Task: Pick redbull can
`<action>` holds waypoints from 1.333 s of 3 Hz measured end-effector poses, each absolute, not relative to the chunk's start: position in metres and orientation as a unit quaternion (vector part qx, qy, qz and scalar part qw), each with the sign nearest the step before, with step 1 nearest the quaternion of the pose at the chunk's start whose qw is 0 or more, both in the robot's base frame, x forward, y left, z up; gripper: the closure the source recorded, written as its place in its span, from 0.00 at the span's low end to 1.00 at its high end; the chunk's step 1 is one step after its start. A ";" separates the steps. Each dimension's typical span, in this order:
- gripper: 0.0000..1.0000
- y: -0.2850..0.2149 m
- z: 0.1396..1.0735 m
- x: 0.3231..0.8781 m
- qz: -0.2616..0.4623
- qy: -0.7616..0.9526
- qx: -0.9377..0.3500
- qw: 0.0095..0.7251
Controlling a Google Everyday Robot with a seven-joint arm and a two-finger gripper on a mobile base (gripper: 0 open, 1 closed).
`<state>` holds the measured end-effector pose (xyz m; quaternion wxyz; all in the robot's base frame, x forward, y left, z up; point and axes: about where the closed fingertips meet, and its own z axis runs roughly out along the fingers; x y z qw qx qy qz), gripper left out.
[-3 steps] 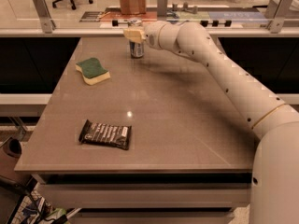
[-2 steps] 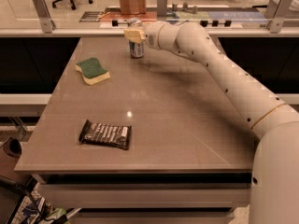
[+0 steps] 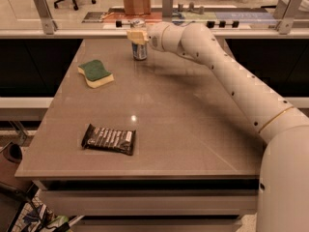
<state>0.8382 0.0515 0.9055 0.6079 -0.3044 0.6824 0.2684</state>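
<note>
The redbull can (image 3: pixel 139 51), slim and silver-and-blue, stands upright near the far edge of the grey table (image 3: pixel 193 129). My gripper (image 3: pixel 136 35) reaches in from the right on the long white arm (image 3: pixel 227 69) and sits around the can's upper part, covering it. The can's base rests on the table.
A green sponge (image 3: pixel 95 73) lies left of the can. A dark snack bar wrapper (image 3: pixel 108 139) lies near the table's front left. A glass barrier with metal posts (image 3: pixel 167 4) runs behind the far edge, with a brown box (image 3: pixel 136 1) beyond it.
</note>
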 end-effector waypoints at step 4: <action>0.00 0.061 0.903 0.837 0.273 0.681 -0.308 0.605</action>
